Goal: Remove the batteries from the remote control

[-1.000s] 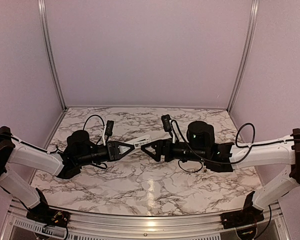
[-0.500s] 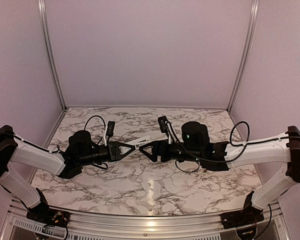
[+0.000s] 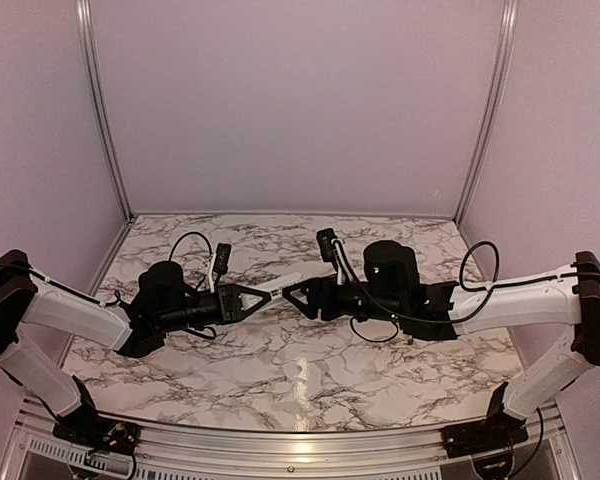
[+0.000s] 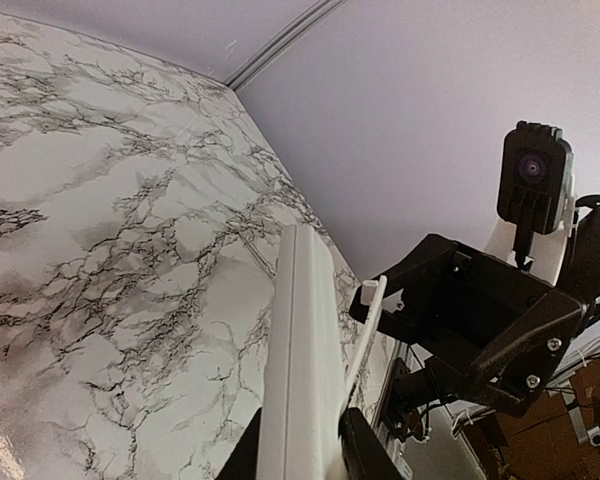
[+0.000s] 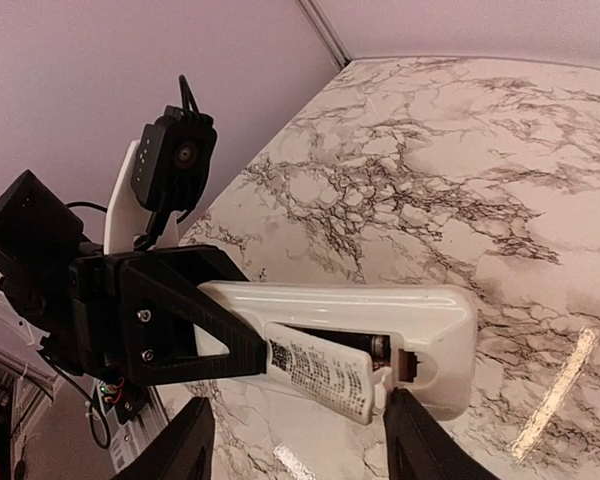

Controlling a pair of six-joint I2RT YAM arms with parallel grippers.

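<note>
above all, from the top view, the left gripper [image 3: 250,298] is reaching in from the left and the right gripper [image 3: 292,293] is reaching in from the right. the two are meeting nose to nose over the middle of the marble desk [image 3: 300,385]. the remote control [image 3: 283,284] is hanging between them, clear of the desk, as a slim white bar slanting up toward the right. the left gripper's jaws are clamping its lower end, drawn nearly together on the thin body.

from the left wrist, the remote control is showing edge-on and running away from the camera, with the jaws pinching it at the bottom of the frame. a thin pale cover [image 4: 365,335] is standing ajar just beside its right edge. the right gripper's tip is sitting right at the cover's far end; whether they are touching i cannot tell.

from the right wrist, the remote control is turning its back to the camera, with the left gripper holding its left end. the cover, printed with small text, is tilting out from the dark recess [image 5: 405,362]. a small dark rounded end, seemingly one of the batteries [image 5: 379,347], is peeking out inside; the rest is hidden. the right gripper's jaws are standing partly open just below the remote, one on each side of the cover, gripping nothing.
</note>
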